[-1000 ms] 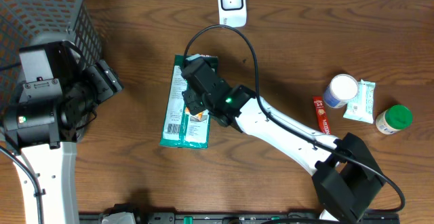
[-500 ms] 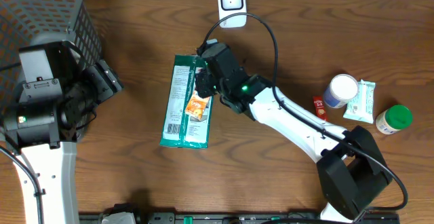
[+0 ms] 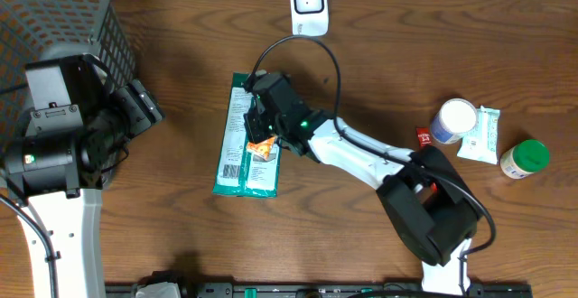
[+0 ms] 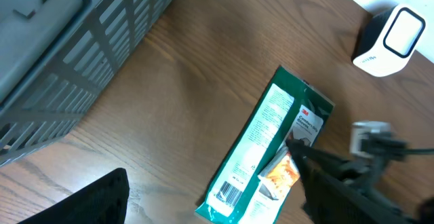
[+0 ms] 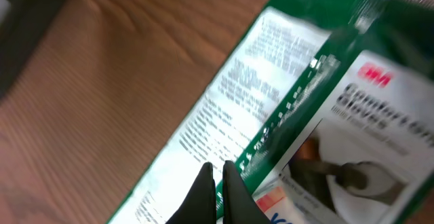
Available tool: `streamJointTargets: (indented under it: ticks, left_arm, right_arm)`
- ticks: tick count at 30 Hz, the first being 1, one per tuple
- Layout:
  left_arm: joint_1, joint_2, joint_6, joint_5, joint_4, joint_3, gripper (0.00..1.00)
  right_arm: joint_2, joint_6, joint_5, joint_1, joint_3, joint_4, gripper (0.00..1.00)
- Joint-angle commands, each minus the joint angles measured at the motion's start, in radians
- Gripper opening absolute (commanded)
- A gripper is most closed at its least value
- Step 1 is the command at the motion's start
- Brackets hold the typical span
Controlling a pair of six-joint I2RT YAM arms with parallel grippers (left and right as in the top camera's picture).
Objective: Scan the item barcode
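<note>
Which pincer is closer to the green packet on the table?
The right one. The right pincer hangs shut directly over the green packet. The left pincer is open, away to its side, by the basket.

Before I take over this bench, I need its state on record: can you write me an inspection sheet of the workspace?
Surface: wooden table, no spills seen.
Job's things: green glove packet lying flat, barcode facing up; white scanner at the far edge, apart from it.
Clutter: white-lidded jar, green-lidded jar, red tube, sachet, grouped together.
Tools: left tool open, beside the basket; right tool shut, tips at the packet.
Cables: black cable loops above the right arm.
Surroundings: grey plastic basket at a corner.
</note>
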Motion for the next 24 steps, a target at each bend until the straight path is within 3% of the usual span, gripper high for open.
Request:
streamJointTargets:
  ticks: [1,16,24]
  left_arm:
    - [0.005,0.002,0.013,-0.006,-0.003,0.002,0.81]
    - [0.005,0.002,0.013,-0.006,-0.003,0.002,0.81]
    - [0.005,0.002,0.013,-0.006,-0.003,0.002,0.81]
  right_arm:
    - [0.010,-0.021,-0.009,0.018,-0.001,0.010,0.01]
    - [-0.018,-0.098,0.016,0.013,0.006,-0.201,0.01]
    - [-0.193,-0.111,0.268,0.012,0.010,-0.372,0.01]
